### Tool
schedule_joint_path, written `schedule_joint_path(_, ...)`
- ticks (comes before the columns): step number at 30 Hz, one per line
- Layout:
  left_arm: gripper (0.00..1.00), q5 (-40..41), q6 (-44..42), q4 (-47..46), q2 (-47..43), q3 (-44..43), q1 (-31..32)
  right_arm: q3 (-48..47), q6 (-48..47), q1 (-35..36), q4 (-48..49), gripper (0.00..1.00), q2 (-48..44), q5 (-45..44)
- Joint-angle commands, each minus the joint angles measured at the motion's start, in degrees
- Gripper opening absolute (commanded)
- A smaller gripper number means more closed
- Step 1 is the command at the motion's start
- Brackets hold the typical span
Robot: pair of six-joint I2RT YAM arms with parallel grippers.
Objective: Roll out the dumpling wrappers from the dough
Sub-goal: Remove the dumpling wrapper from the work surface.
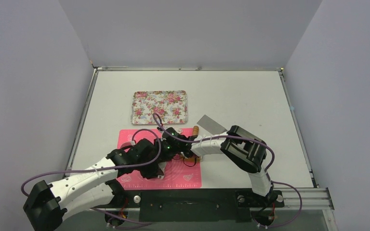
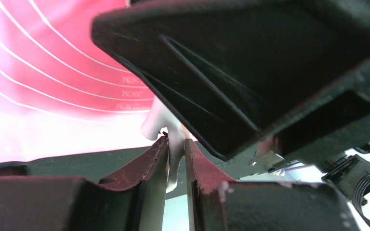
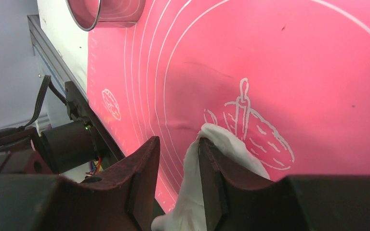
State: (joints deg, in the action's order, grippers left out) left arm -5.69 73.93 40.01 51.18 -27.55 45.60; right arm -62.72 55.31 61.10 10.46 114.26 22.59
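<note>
Both arms reach from the near table edge over the pink mat, and the two grippers meet above the near half of this mat. The left gripper has its jaws almost together, and they pinch a thin strip of white dough between the dark red pads. Directly over it, the black body of the other gripper fills the upper right of the left wrist view. The right gripper keeps its jaws narrow. The same white dough lies in the gap, leans on one pad and folds over this finger's tip onto the mat, beside the printed rolling-pin drawing. A little pink shows between the dough and the other pad, so I cannot tell if this gripper really clamps it. The dough looks soft and draped, and I cannot tell if it is a round wrapper. Farther along the mat, close to its edge, stands a metal ring cutter. Just beyond the mat's far right corner lies a flat metal scraper. Beyond the mat's far edge rests a flowered tray.
</note>
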Motion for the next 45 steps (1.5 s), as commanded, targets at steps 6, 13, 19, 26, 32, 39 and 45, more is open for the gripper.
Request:
schedule_joint_path(6, 0.17, 4.39, 3.18, -2.45, 4.58, -8.98, 10.93, -0.73, -1.18, -0.54, -0.42, 0.34, -0.03, 0.35)
schedule_joint_path(13, 0.17, 4.26, 1.33, -5.1, 9.3, -9.03, 13.87, -1.94, -3.05, -0.83, -2.04, 0.36, -1.17, 1.65)
schedule_joint_path(19, 0.17, 6.5, 3.79, -0.22, 4.96, -7.21, 13.77, -0.69, -4.84, -3.01, -3.01, 0.43, -6.35, 1.41)
schedule_joint_path(26, 0.17, 12.18, 11.33, 14.62, -7.96, -0.53, 12.04, 2.65, -8.15, -5.29, 1.53, 0.48, -13.26, 12.17)
schedule_joint_path(32, 0.17, 9.82, 14.46, 15.36, -14.48, 5.13, 10.13, 3.47, -9.74, -5.02, 0.34, 0.5, -13.93, 15.01)
schedule_joint_path(39, 0.17, 9.16, 14.99, 12.14, -14.22, 6.81, 10.04, -0.21, -11.25, -0.46, -3.57, 0.5, -9.74, 14.27)
schedule_joint_path(45, 0.17, 9.19, 14.47, 10.43, -10.35, 5.73, 9.96, -2.57, -11.47, 2.57, -4.32, 0.49, -5.81, 14.55)
